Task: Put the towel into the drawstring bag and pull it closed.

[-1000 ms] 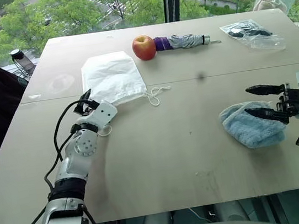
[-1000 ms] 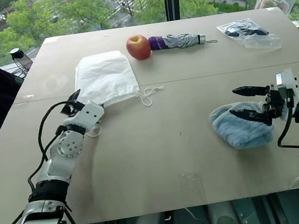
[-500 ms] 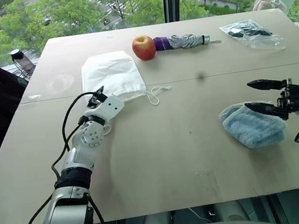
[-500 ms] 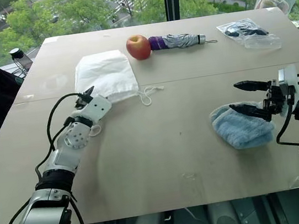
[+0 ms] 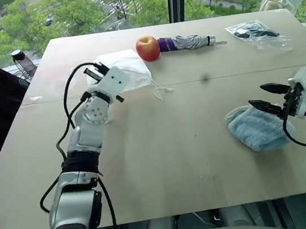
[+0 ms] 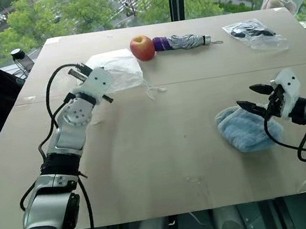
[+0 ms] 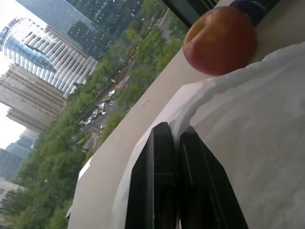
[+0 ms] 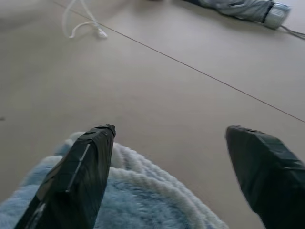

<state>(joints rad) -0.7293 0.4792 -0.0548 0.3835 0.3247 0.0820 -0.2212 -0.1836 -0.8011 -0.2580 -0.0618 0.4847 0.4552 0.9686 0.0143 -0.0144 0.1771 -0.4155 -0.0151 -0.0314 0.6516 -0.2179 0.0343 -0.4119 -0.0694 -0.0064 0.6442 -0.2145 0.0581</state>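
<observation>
Wrist view reveals my left gripper (image 7: 172,136) pinching the drawstring bag (image 7: 248,138) edge beside the apple (image 7: 220,40).
My right gripper (image 5: 265,99) gapes wide over the towel (image 5: 254,127).

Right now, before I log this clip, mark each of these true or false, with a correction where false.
1. The left gripper is shut on the drawstring bag. True.
2. The towel is already inside the bag. False: it lies on the table, apart from the bag.
3. The right gripper is open over the towel's edge. True.
4. The apple sits beside the folded umbrella. True.
5. The right gripper holds the towel off the table. False: its fingers stand apart and the towel rests on the table.
</observation>
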